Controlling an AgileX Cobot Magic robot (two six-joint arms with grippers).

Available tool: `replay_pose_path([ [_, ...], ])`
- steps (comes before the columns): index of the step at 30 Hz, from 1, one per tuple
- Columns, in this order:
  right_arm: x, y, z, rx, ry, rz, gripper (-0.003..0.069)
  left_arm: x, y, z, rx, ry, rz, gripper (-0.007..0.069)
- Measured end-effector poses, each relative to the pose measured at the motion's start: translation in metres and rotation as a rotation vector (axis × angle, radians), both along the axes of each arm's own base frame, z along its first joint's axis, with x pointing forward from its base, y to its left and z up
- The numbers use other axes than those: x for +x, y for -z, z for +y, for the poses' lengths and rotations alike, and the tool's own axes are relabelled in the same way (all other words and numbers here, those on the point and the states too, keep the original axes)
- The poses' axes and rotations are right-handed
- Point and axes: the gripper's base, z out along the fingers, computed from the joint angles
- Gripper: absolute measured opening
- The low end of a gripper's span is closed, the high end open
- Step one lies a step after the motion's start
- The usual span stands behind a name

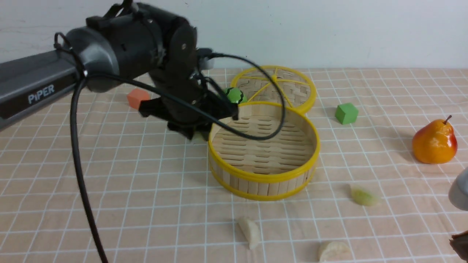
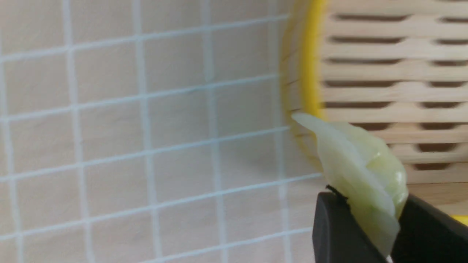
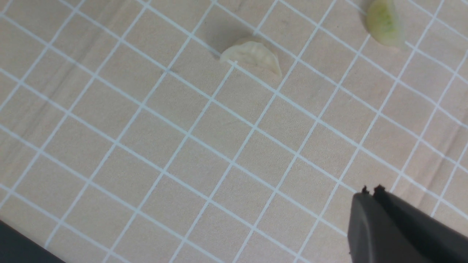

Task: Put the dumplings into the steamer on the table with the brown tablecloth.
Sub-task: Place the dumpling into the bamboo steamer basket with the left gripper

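the steamer point(image 1: 263, 178) is a round, shallow bamboo basket with a slatted pale-wood floor and smooth yellow rims. its flat woven lid point(image 1: 289, 86), with yellow spokes, lies just behind it. both sit on the brown tablecloth point(image 1: 109, 175), a soft tan cloth with a thin white grid, lightly creased.

the left gripper point(image 2: 369, 210) pinches one glossy, pleated pale green dumpling point(image 2: 360, 171) between its black fingers, right at the steamer's left rim (in the wrist view the crescent's tip overlaps the yellow edge). the right gripper point(image 3: 371, 191) hangs over bare cloth near the front right, jaws pressed together on nothing.

there are four dumplings: two green, two cream. one green is held. the other green dumpling point(image 1: 362, 196) and the two cream dumplings point(image 1: 250, 231) point(image 1: 333, 250) lie on the cloth in front of the steamer.

there are also two cubes, an orange cube point(image 1: 138, 98) and a green cube point(image 1: 346, 113), one shiny pear point(image 1: 435, 142) and one green striped ball point(image 1: 234, 95).
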Motion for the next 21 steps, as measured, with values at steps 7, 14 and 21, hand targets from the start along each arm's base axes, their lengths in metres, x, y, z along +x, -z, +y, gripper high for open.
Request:
replay_pose_path([
  [7,-0.022,-0.011,-0.015,0.049,0.027,-0.043,0.0003,0.007,0.008,-0.083,-0.068,0.154,-0.081,0.0179],
  [14,-0.051,-0.020,-0.034,0.101,0.054,-0.088,0.0008,0.043,0.064,-0.117,-0.044,0.151,-0.079,0.0179],
  [21,-0.059,-0.021,-0.040,0.115,0.056,-0.107,0.0010,0.060,0.100,-0.119,0.014,0.086,-0.049,0.0180],
])
